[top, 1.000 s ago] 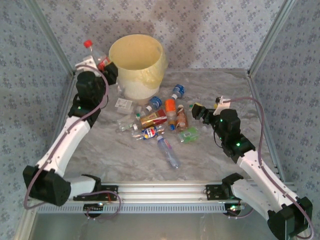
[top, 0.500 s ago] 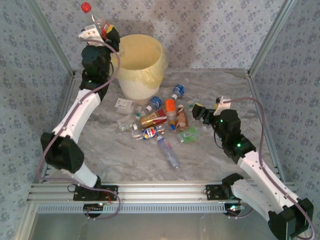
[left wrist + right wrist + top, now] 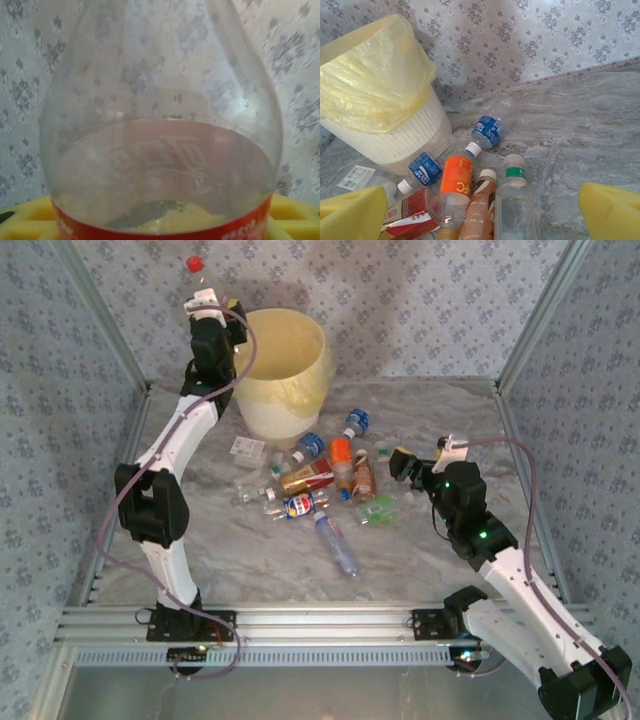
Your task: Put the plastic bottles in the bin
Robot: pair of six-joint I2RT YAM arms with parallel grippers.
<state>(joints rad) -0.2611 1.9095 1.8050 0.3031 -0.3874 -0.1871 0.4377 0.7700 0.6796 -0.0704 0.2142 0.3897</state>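
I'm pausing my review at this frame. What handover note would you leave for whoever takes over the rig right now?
Left gripper: shut on a red-capped bottle, raised high beside the left rim of the bin, not released.
Right gripper: open, empty, hovering right of the pile of bottles.
The pile lies on the table in front of the bin.
Done: one bottle lifted; bin contents can't be seen.
Left: drop it in, then clear the pile.
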